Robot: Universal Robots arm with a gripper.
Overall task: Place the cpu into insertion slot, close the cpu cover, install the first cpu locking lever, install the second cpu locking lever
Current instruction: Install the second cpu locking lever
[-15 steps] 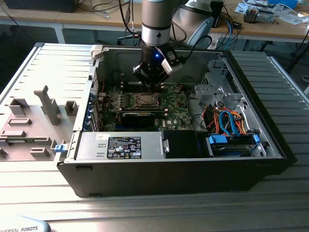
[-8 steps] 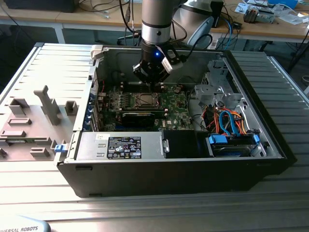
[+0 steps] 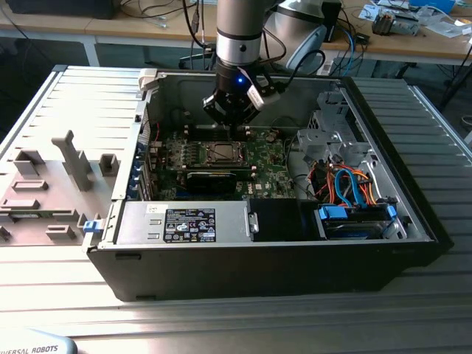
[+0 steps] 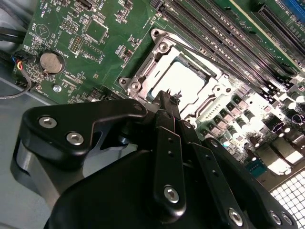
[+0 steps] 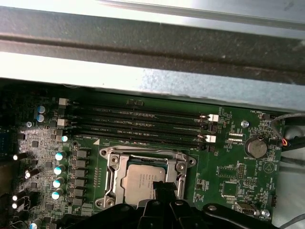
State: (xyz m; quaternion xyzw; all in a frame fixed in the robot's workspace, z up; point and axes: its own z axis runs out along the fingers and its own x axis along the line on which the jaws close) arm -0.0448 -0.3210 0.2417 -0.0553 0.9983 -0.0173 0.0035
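The cpu (image 5: 139, 180) lies flat in the insertion slot (image 3: 221, 153) in the middle of the green motherboard, its silver top (image 4: 183, 78) catching the light. The cpu cover (image 5: 112, 168) is down over it as a silvery frame (image 4: 143, 71) around the chip. A thin wire lever (image 5: 143, 149) runs along one side of the socket; I cannot tell whether it is latched. My black gripper (image 4: 170, 98) hangs just above the socket's edge, fingers pressed together and holding nothing. In the exterior view my gripper (image 3: 233, 127) stands over the board's far side.
Long memory slots (image 5: 138, 124) run beside the socket, with a coin battery (image 5: 258, 148) near them. The case's metal wall (image 5: 152, 81) stands close behind. A black card (image 3: 214, 179), the power supply (image 3: 188, 223) and a drive bay with coloured cables (image 3: 350, 188) fill the case.
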